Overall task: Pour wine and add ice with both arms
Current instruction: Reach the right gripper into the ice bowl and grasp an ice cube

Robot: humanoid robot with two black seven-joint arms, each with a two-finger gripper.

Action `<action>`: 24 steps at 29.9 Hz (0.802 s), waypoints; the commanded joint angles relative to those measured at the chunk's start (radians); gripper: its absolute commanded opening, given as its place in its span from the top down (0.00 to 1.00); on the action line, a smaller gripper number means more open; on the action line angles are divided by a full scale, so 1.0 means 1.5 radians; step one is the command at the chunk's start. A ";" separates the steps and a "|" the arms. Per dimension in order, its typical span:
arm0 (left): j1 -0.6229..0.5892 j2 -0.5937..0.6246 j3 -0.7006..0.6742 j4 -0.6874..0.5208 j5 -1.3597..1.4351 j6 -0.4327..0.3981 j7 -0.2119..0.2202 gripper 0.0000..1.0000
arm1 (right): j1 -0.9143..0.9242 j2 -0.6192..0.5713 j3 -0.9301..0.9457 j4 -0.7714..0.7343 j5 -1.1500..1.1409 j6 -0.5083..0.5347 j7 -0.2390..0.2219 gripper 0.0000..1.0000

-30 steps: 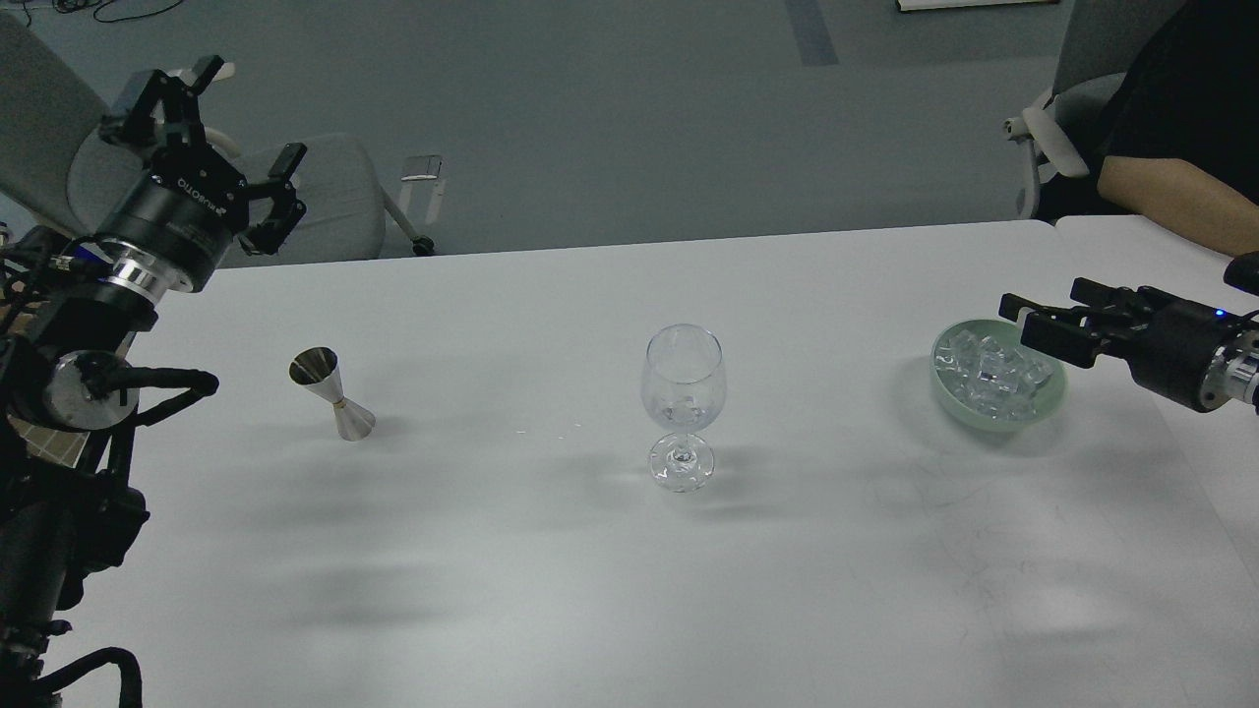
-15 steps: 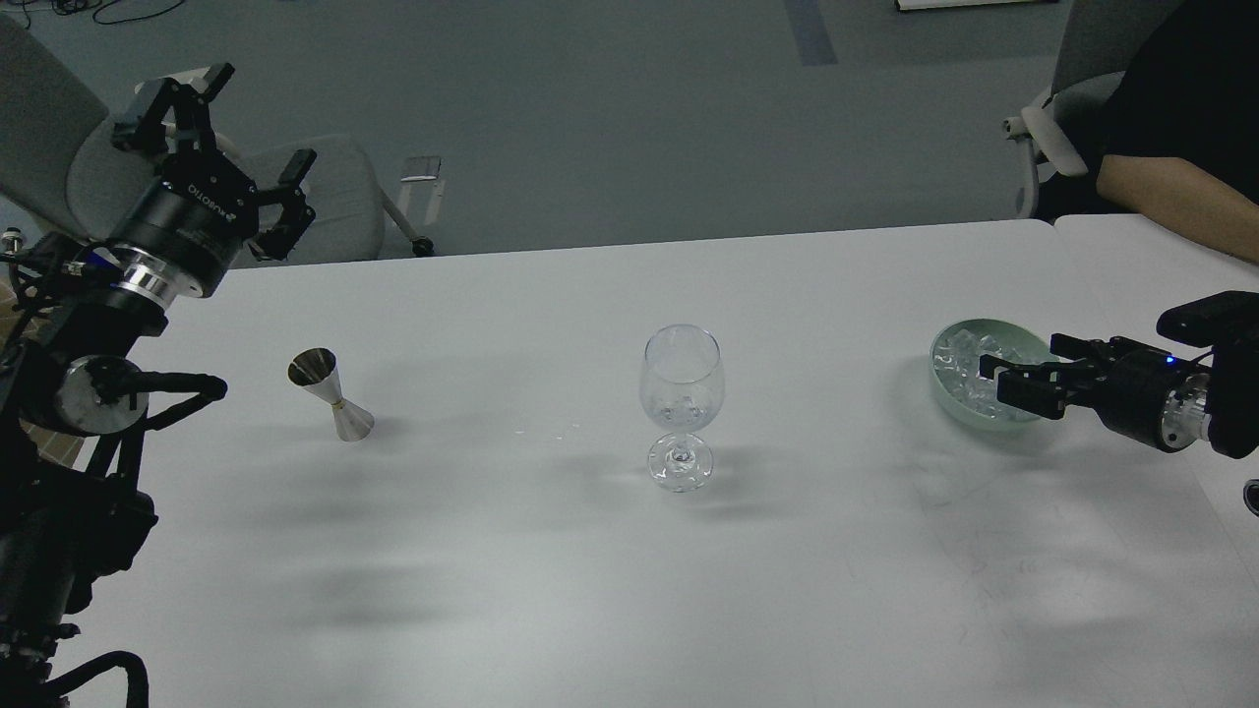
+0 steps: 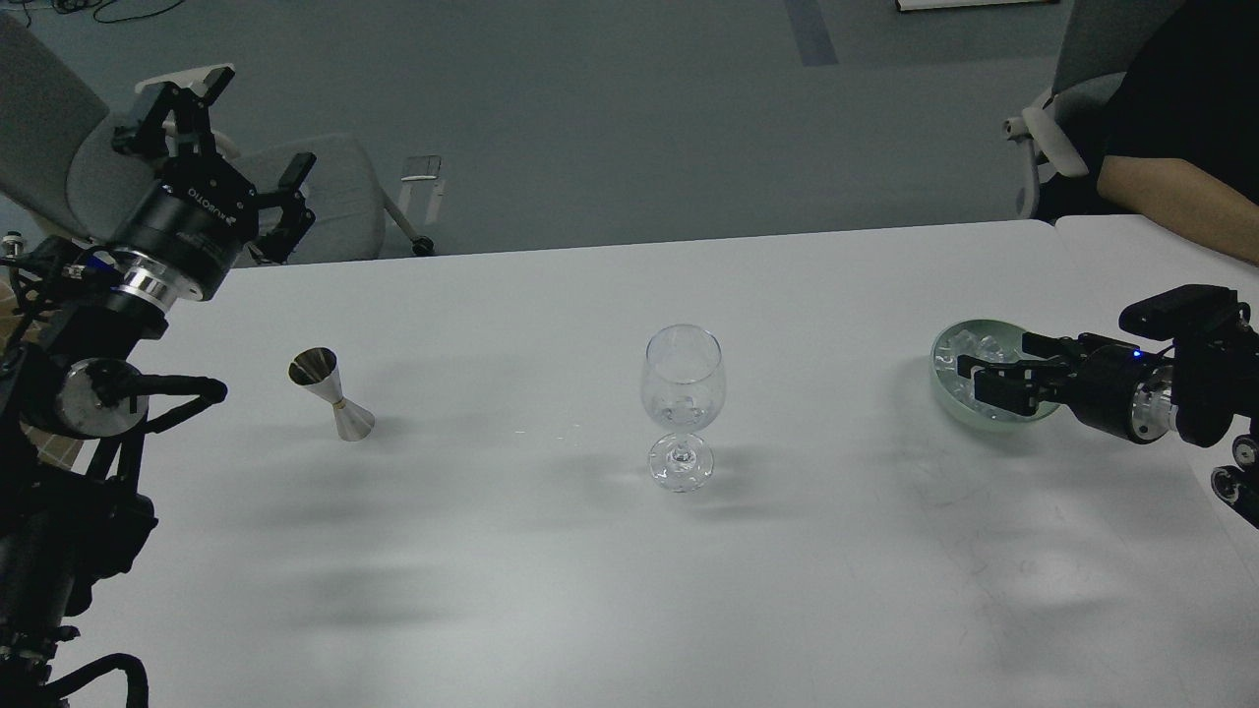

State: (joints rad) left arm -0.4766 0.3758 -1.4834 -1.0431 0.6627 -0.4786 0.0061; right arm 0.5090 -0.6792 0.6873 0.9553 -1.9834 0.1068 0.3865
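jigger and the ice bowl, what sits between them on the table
In the head view, only the wine glass stands between the jigger and the green bowl; the table is otherwise bare there.

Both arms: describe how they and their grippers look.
Both arms are black and jointed. The left arm has a silver wrist ring, loose black cables and a round metal joint cap; its gripper body carries white lettering. The right gripper is black, with a silver ring and small blue light behind.

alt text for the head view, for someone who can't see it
A clear wine glass stands mid-table; the right gripper reaches over a green bowl of ice at right. A steel jigger stands at left, below the raised, open left gripper.
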 commanded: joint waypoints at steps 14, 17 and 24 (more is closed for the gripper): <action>0.001 0.000 0.000 0.000 0.000 0.000 -0.001 0.02 | 0.000 0.002 -0.001 -0.009 -0.012 0.003 0.000 0.39; 0.000 0.000 0.000 0.000 0.000 0.000 -0.001 0.02 | 0.000 0.002 -0.001 -0.009 -0.012 0.003 0.000 0.44; 0.001 0.000 0.000 0.000 0.000 0.000 -0.001 0.02 | 0.001 0.002 -0.001 -0.009 -0.013 0.004 0.000 0.51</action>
State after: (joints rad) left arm -0.4757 0.3758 -1.4834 -1.0431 0.6627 -0.4786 0.0050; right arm 0.5102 -0.6765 0.6857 0.9418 -2.0031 0.1128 0.3865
